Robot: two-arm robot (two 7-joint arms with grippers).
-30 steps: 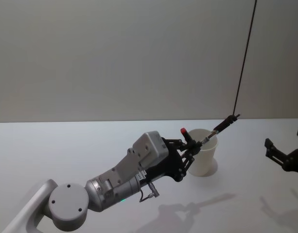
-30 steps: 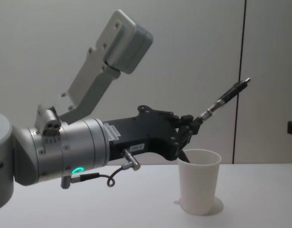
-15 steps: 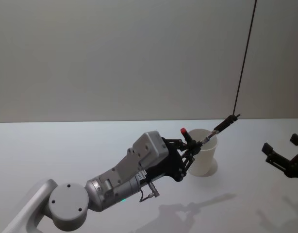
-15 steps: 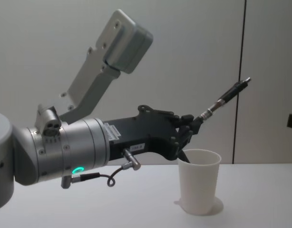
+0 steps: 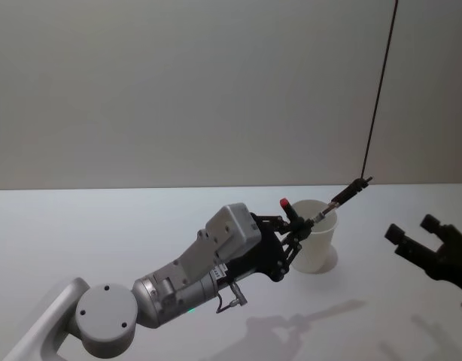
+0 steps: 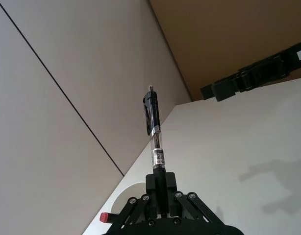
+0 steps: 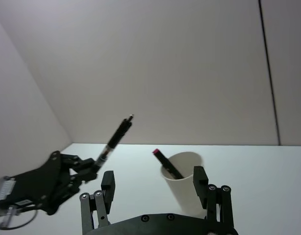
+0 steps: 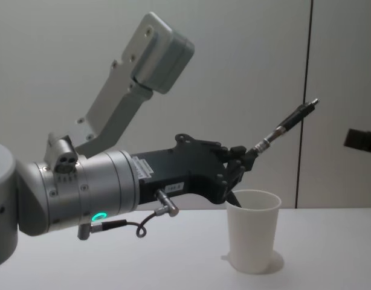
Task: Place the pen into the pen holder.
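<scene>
Right now 2 pens and 1 cup are on show. L gripper (image 5: 301, 223) sits just above the near-left rim of the cup (image 5: 315, 235), fingers clamped on pen no. 1 (image 5: 338, 199) by its lower end. That pen is black w/ a silver band, tilted up and out over the cup toward the back right, clip end highest; none of it is inside the cup. Chest view has it at same slant, above the rim (image 8: 253, 194). Pen no. 2 (image 7: 166, 164), black w/ red cap, stands leaning inside the cup. Cup is upright on the white table (image 5: 103, 226). R gripper (image 5: 423, 244) hovers over the table well to the cup's right, fingers apart, holding nothing.
</scene>
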